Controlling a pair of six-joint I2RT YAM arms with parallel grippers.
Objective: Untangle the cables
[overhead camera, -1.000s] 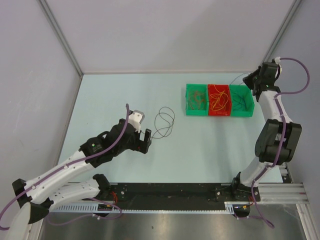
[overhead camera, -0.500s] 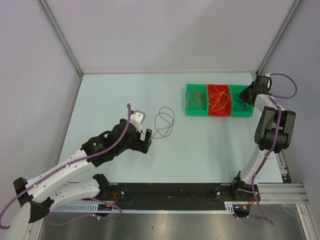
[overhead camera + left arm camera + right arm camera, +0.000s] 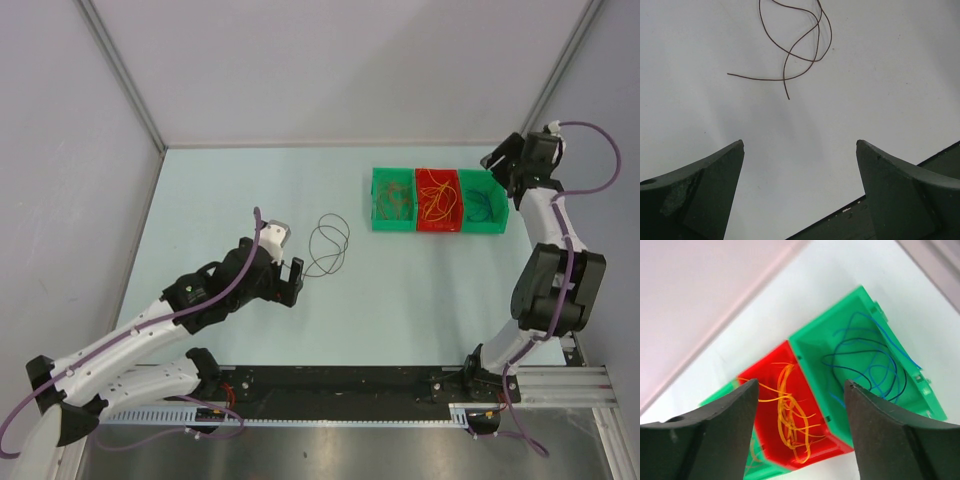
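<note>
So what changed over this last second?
The right arm dipped toward the right green bin, then lifted back; its jaws opened and are empty now. The thin wire trailing from them earlier is gone, probably dropped among the blue cables. The left arm, jaws open, and the dark cable on the table stayed put.

Pale blue-green counter, grey panel walls at back and both sides. Three open bins in a touching row, far right of counter: left green bin, red bin in the middle, right green bin. Black rail along the near edge.
</note>
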